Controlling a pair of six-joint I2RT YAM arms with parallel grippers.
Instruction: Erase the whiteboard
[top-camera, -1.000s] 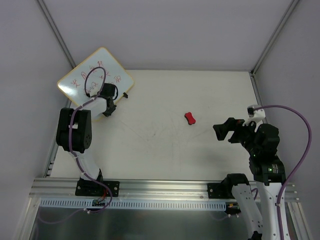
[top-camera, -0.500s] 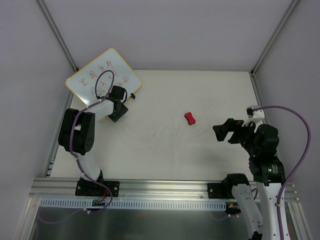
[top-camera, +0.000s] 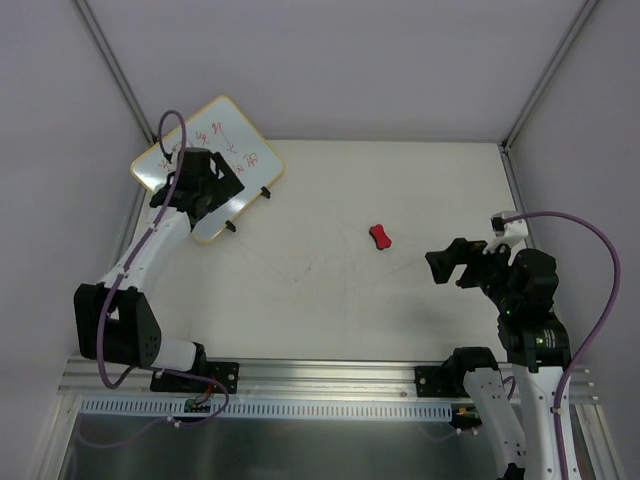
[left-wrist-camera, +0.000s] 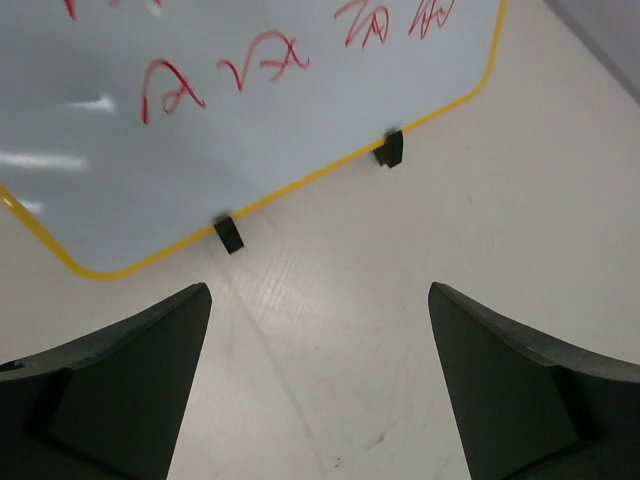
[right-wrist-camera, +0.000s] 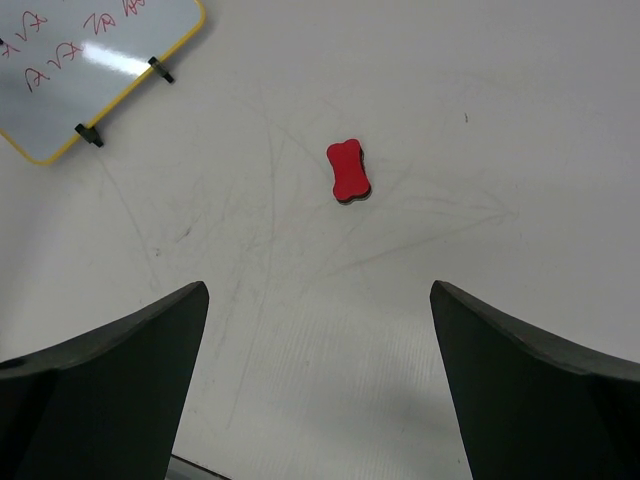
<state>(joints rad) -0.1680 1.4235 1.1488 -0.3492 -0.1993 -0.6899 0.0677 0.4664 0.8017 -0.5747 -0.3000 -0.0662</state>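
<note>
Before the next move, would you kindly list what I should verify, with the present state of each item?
1. Whiteboard clean: not ok, it shows red handwriting.
2. Eraser held: not ok, the red eraser lies on the table, apart from both arms.
3. Right fingers open and empty: ok, and the eraser is ahead of them.
4. Left fingers open and empty: ok, they are near the board's edge with the two black feet.
5. Way from the right fingers to the eraser: ok, only bare table lies between.
6. Board lying flat and steady: cannot tell.
</note>
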